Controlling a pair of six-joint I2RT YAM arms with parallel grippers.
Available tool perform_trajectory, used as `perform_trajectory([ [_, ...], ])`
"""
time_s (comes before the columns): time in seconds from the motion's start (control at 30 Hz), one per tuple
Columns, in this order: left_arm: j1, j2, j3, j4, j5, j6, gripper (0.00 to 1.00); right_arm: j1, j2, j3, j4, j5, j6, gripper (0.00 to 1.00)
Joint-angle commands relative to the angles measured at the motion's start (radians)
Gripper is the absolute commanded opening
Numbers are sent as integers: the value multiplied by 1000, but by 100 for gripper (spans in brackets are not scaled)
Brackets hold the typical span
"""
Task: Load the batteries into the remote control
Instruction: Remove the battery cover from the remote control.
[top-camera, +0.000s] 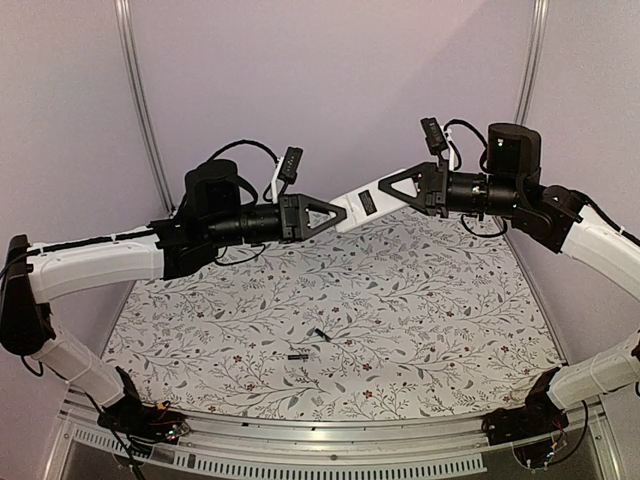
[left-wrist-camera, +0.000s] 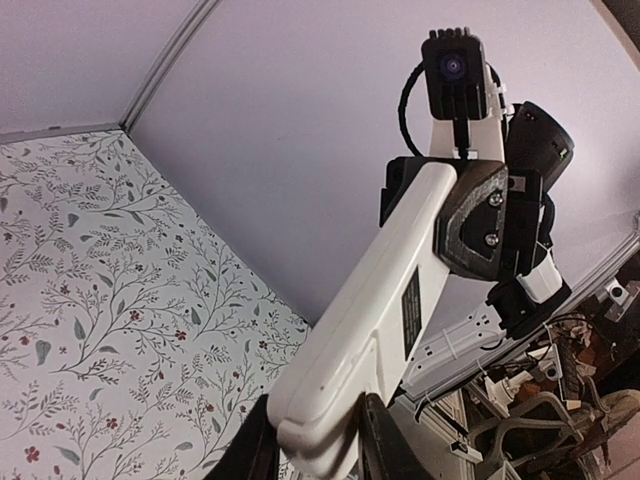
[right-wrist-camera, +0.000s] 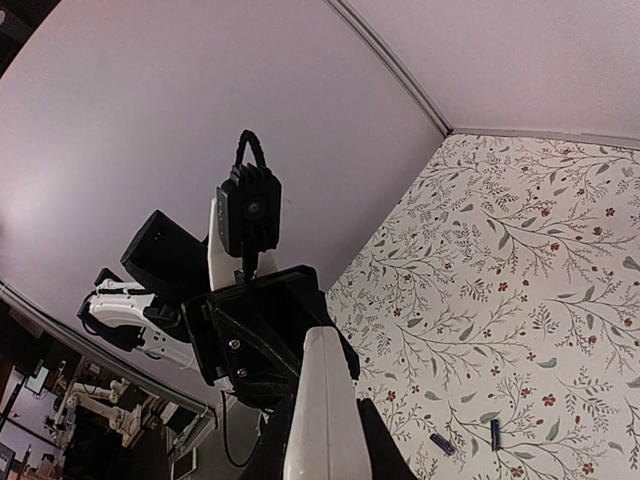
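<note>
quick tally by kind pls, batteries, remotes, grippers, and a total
batteries: 2, both lying on the table
remote control: 1, held up in the air
grippers: 2, left gripper and right gripper, one on each end of the remote control
total: 5

The left wrist view's bottom edge cuts off the left claw (left-wrist-camera: 318, 448) and the remote (left-wrist-camera: 372, 320) end between its fingers. We cannot read the remote's label: too small. The right claw (right-wrist-camera: 322, 452) is cut off likewise. From above, the batteries (top-camera: 322, 333), well apart from both claws, are mere specks.
</note>
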Motion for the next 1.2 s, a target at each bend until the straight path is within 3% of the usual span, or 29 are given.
perform_trajectory([
  [0.0,22,-1,-32,-48,-43,25,23,-7,-38,0,30,-12,22,0],
  [0.1,26,-3,-36,-47,-41,22,24,-17,-43,0,28,-15,24,0],
  [0.4,24,13,-23,-33,-19,13,58,-20,-34,-5,31,-25,33,0],
  [0.47,18,19,-8,-24,-8,11,60,-20,-25,-9,31,-25,37,0],
  [0.6,16,26,0,-14,-9,7,41,-21,-17,-15,40,-27,43,0],
  [0.8,20,21,-12,-18,-21,8,19,-23,-28,-18,27,-7,36,0],
  [1.17,26,-20,-41,7,10,4,1,-71,-51,-26,-70,72,8,0],
])
